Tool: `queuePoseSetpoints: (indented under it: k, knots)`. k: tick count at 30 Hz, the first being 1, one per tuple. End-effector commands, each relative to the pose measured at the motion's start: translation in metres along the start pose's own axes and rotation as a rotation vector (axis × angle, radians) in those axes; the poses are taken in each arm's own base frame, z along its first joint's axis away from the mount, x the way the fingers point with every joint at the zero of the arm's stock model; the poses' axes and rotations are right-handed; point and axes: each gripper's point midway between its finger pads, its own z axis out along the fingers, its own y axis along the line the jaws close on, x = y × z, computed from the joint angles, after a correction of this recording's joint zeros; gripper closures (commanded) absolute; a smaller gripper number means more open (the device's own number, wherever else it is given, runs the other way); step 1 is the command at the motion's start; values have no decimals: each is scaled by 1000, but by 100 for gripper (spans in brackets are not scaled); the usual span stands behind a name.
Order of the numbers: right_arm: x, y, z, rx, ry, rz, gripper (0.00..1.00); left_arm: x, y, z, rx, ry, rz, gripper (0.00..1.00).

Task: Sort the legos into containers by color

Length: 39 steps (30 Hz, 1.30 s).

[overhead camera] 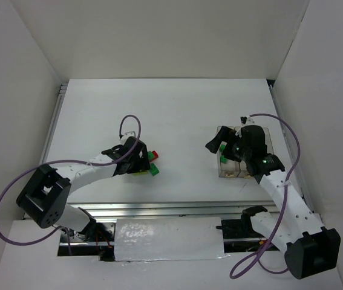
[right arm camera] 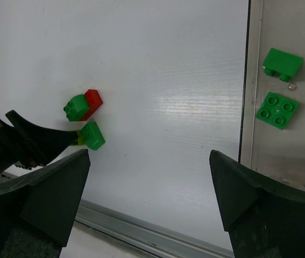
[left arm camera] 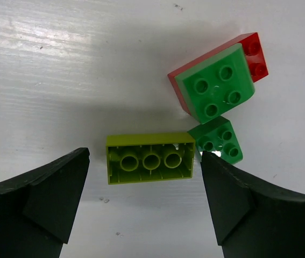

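Between the fingers of the left tool (left arm camera: pixel 144 159), spread wide, lies a yellow-green lego (left arm camera: pixel 150 144), upside down, touching neither finger.

Table (left arm camera: pixel 61 70) is looking like white painted board to me, semi-matt, with fine streaky grain that's catching the light. The legos (left arm camera: pixel 149 157) are coming across as smooth hard plastic, slightly glossy on the studs. On the left gripper (left arm camera: pixel 144 155) the fingers (left arm camera: pixel 44 204) are looking like dull matt black plastic, a bit grainy. The containers (right arm camera: pixel 303 156) are showing as clear plastic with a faint sheen, and the rail (overhead camera: pixel 159 208) is looking like bare brushed metal.
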Motion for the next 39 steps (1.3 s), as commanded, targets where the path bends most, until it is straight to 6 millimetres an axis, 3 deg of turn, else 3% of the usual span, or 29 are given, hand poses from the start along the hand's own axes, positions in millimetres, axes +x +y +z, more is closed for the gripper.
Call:
queuePoseSetpoints:
  k: [1,7,18,22,24,25,26,31,35,39]
  knots:
    - [-2,8,-2,-42,-16,-42,0,-10,-12,2,46,-30,-17,3]
    - [-1,9,0,-50,-9,-41,0,-6,-12,8,41,-17,-6,6]
    - [-1,8,-3,-48,-16,-51,0,2,1,13,-19,0,3,25]
    - [0,8,-1,-53,-9,-49,0,0,3,12,-26,-13,9,52]
    - [3,10,0,-67,0,-48,0,1,3,13,-29,-6,16,72]
    - [4,11,0,-74,7,-46,0,2,5,13,-32,-2,16,90]
    - [6,13,0,-88,13,-47,0,3,4,13,-29,0,18,97]
    - [14,32,-5,-196,54,-36,0,-7,-10,-13,50,-74,53,100]
    - [18,52,-15,-304,80,2,0,-17,-52,-56,225,-232,185,100]
    - [21,77,-28,-406,98,55,0,-13,-105,-108,454,-407,362,100]
